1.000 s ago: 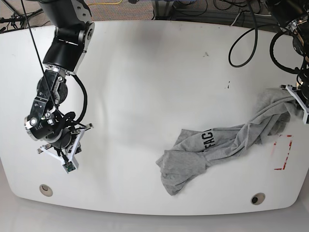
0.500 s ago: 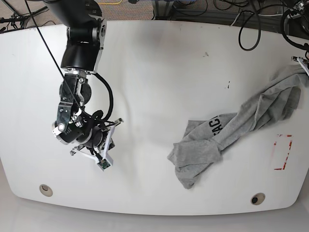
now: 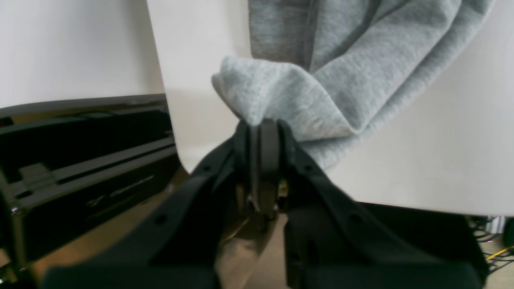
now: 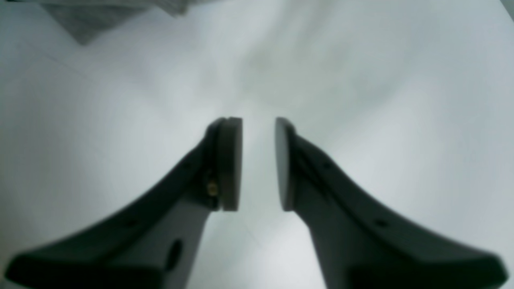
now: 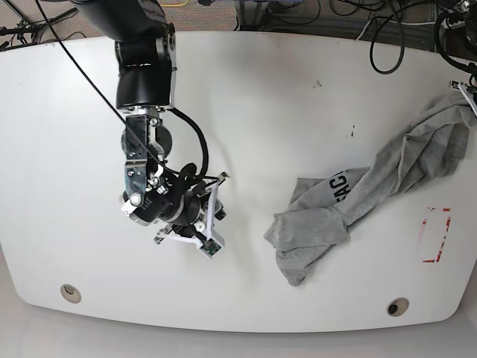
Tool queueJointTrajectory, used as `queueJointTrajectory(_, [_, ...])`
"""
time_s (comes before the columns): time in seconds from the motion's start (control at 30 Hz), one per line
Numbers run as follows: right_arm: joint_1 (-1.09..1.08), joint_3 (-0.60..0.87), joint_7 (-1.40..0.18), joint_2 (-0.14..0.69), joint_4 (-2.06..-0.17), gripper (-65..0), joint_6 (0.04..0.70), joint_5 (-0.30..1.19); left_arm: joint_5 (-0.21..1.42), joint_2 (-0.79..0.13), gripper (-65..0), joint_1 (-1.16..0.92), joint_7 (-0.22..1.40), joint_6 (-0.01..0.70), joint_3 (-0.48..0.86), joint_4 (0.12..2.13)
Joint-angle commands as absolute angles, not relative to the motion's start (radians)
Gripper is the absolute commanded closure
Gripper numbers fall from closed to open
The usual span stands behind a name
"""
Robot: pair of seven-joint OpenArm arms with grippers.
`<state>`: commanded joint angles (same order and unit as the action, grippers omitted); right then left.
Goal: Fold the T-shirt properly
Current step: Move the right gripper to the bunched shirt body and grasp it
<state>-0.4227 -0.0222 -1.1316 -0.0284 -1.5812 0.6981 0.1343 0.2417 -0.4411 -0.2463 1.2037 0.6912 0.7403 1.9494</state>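
White table (image 5: 246, 89): left claw (image 3: 263, 132) still clenches T-shirt (image 5: 358, 201); right claw (image 4: 259, 160), parted, has moved closer.

Base overhead; wrist cams close behind claws

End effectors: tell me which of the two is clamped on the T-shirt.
The left end effector, shut on a fold of the grey T-shirt. The right end effector is open over bare table.

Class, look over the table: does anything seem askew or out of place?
Yes. The T-shirt is twisted into a rope, its end pulled to the table edge by the left claw. The right claw is open, holding nothing.
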Motion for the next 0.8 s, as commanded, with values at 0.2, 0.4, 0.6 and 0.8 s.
queueJointTrajectory(0.2, [-0.424,-0.024,-1.043,-0.085,-1.520,-49.0,0.698,0.134,0.242,-0.444,0.0,-0.246,1.204,0.693,0.742,1.949])
queueJointTrajectory(0.4, [-0.426,-0.059,-0.943,-0.119,-1.409,-48.7,0.698,0.134,0.243,-0.443,0.0,-0.246,1.204,0.694,0.737,1.952])
queueJointTrajectory(0.6, [-0.440,-0.148,-0.809,-0.122,-1.277,-48.7,0.698,0.134,0.246,-0.440,0.0,-0.246,1.204,0.694,0.736,1.952])
queueJointTrajectory(0.8, [-0.483,-0.163,-0.639,-0.122,-1.087,-48.7,0.698,0.139,0.248,-0.440,0.0,-0.246,1.204,0.694,0.736,1.952])
